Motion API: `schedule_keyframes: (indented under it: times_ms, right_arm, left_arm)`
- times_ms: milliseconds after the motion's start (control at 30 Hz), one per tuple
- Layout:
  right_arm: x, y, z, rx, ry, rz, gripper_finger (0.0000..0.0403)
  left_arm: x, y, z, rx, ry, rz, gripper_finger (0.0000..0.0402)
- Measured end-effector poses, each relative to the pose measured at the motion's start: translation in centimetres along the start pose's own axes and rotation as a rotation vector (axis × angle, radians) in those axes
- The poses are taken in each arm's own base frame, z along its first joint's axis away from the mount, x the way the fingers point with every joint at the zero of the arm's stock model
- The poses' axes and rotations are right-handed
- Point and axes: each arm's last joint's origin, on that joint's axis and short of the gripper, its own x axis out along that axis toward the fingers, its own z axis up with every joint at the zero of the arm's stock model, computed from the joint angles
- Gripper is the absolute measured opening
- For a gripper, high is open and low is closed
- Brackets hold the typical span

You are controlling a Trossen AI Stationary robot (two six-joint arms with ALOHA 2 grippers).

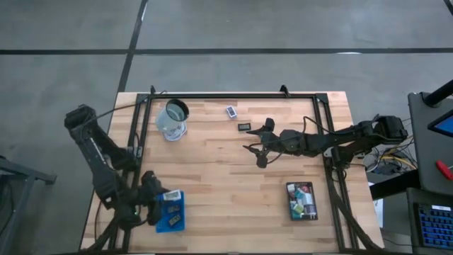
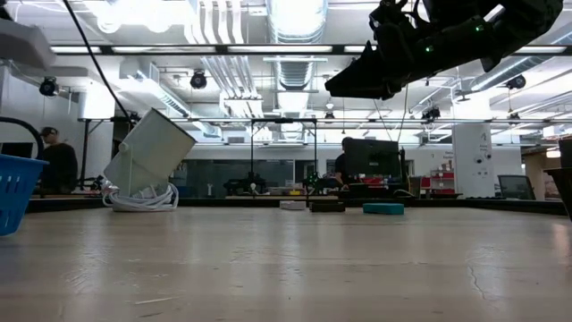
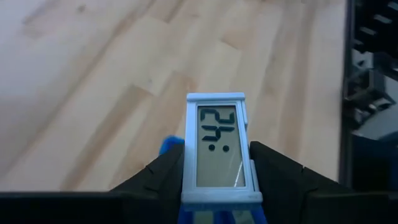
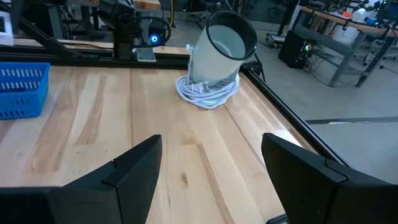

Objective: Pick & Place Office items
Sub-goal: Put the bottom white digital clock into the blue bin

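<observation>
Left gripper (image 3: 217, 180): sitting at the near left corner of the table (image 1: 212, 177), over the blue tray (image 1: 170, 221); fingers closing on a small white clock (image 3: 216, 149) with a grey display, one finger pressing each long side.
Clock: standing lengthwise between the fingers, display facing the wrist camera, dark segments showing on it; in the high view it is showing as a pale patch at the gripper tip (image 1: 170, 196), at the tray's far end.
Right gripper (image 1: 260, 146): hanging above the middle of the table, reaching in from the right side; fingers spreading wide, nothing between them.
Right fingers (image 4: 134, 171): framing bare wood in the wrist view, with the cup ahead.
Black tray (image 1: 302, 201): lying near the right front of the table, holding a cluster of small coloured pieces, white, teal and pink among them.
Loose items: a small white rectangle (image 1: 231, 111) and a flat dark rectangle (image 1: 244, 127) lying apart on the far middle of the table, just beyond the right gripper.
Cup (image 1: 173, 119): tilting on a coil of white cord (image 4: 207, 93), far left of the table.
Background: a person (image 2: 59, 161) standing beyond the table in the low view.
</observation>
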Motion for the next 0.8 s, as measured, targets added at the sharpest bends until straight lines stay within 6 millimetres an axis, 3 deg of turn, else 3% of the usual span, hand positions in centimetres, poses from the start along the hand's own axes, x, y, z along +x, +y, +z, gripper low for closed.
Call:
schedule_keyframes:
  times_ms: [200,800]
  right_arm:
    - [0.0,0.0,0.0,0.0,0.0,0.0,0.0274]
    - [0.0,0.0,0.0,0.0,0.0,0.0,0.0274]
  left_arm:
    - [-0.2,-0.3,-2.2,-0.011,0.026,-0.015,0.017]
    - [4.2,-1.5,-6.9,0.073,0.121,0.156,0.017]
